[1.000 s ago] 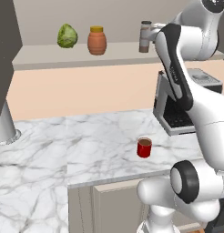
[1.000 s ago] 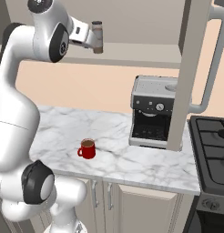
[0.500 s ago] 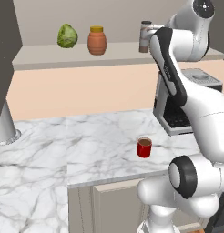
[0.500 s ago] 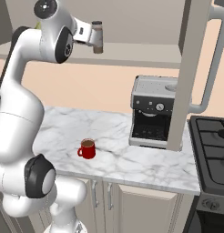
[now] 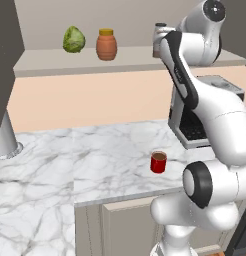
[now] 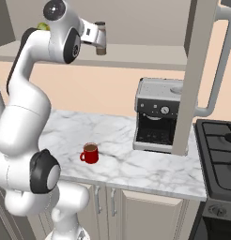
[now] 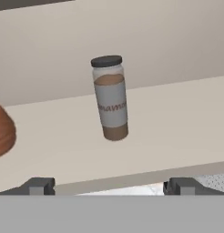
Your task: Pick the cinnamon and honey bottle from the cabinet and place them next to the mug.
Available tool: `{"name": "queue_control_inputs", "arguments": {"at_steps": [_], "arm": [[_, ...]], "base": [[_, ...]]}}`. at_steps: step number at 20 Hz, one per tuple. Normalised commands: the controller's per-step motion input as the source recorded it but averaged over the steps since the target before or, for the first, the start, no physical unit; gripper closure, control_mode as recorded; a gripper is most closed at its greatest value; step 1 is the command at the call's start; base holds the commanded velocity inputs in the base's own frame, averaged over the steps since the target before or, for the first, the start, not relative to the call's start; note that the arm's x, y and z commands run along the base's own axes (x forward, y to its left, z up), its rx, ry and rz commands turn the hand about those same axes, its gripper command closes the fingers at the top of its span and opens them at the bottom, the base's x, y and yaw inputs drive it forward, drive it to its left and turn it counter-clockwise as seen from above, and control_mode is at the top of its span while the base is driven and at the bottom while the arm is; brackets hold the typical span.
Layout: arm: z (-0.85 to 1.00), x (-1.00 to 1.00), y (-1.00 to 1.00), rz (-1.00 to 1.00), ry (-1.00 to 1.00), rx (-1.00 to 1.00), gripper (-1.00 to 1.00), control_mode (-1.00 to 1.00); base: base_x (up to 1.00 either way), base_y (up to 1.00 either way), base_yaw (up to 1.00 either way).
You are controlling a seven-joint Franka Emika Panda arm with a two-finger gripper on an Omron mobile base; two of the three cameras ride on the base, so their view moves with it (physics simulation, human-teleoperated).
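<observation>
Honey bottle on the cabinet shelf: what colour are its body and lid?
The honey bottle has a terracotta-orange body and a yellow-orange lid, clearest in the left base view.

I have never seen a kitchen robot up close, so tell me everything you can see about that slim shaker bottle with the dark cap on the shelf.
The slim tall cylindrical shaker with a dark cap stands on the long pale beige shelf. Brown powder shows above and below a pale grey label with large, partly readable reddish lettering. It touches nothing but the shelf, and the squat terracotta jar stands apart to one side. The open end effector faces it, still short of it.
</observation>
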Motion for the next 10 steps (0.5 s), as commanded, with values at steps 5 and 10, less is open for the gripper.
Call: {"name": "queue_control_inputs", "arguments": {"at_steps": [5,10], "arm": [[-0.13,0.33,-0.02,-0.01,0.0,0.0,-1.0,-1.0],[-0.11,0.26,0.0,-0.01,0.02,0.0,-1.0,-1.0]], "base": [[0.0,0.0,0.0],[0.0,0.0,0.0]]}}
